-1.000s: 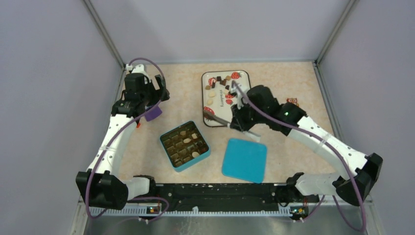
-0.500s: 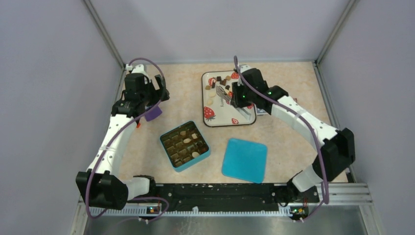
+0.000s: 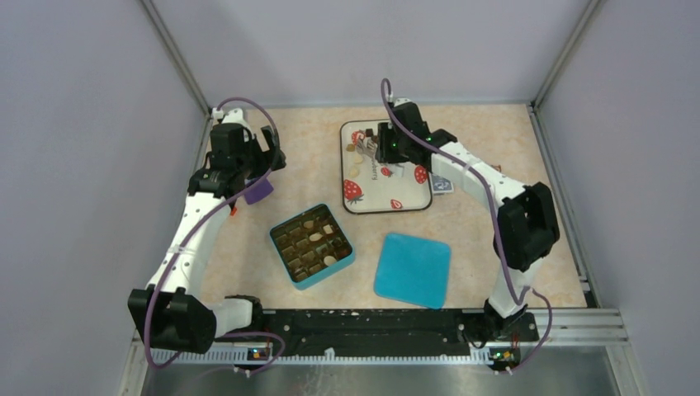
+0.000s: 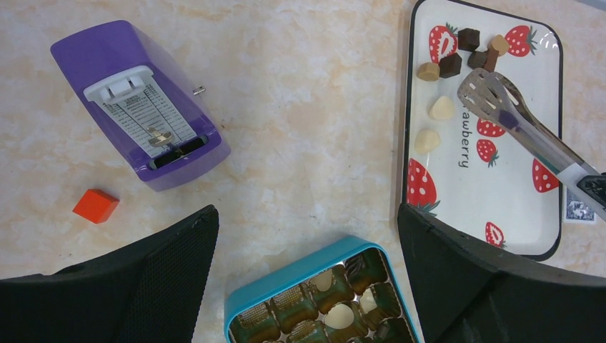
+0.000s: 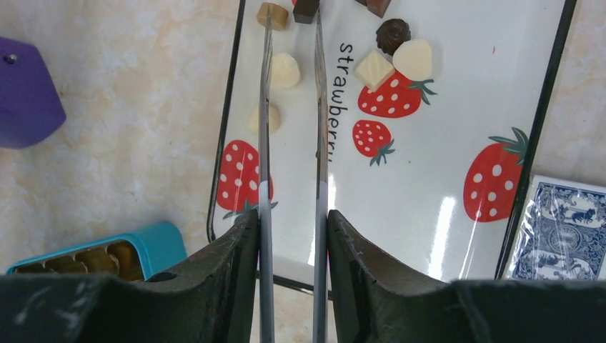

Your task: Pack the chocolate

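We log the right gripper (image 5: 291, 229) clamped on the handles of metal tongs (image 4: 529, 134), blades slightly apart with nothing between them, over the far-left part of the strawberry tray (image 5: 421, 143) at the table's (image 3: 495, 140) far middle. Loose chocolate pieces (image 5: 284, 69) lie at the tray's far end, one cream piece partly hidden by a blade.

More pieces sit in the teal box (image 5: 159, 241) mid-table, its lid (image 3: 413, 269) to its right, and a deck of playing cards (image 5: 557, 229) lies just beside the tray's right edge. The left gripper (image 4: 306, 214) hangs spread wide and empty by the left edge, over a purple metronome (image 4: 139, 121), an orange cube (image 4: 95, 205) close by.
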`<state>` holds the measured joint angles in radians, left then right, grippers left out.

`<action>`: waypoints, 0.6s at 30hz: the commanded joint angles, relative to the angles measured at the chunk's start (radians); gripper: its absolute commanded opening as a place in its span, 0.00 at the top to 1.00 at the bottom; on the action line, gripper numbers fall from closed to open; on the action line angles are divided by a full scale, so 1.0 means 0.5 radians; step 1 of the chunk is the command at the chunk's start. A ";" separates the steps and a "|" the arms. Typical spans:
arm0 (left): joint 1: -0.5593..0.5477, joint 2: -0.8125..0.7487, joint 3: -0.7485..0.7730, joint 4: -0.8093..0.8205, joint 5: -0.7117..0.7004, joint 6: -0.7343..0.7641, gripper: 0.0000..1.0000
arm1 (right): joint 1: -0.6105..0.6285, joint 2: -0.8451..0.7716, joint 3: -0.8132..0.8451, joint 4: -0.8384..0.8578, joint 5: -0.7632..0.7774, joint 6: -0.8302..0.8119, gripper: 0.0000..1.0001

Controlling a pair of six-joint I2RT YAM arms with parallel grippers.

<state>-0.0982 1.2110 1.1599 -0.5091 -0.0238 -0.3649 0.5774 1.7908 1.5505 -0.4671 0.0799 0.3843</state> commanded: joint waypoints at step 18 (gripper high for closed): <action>0.015 0.022 0.054 0.053 -0.028 0.018 0.01 | -0.032 0.460 0.477 0.097 0.048 0.032 0.67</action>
<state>-0.0975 1.2205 1.1603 -0.5087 -0.0242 -0.3645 0.5709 1.9976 1.7229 -0.4599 0.0948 0.3973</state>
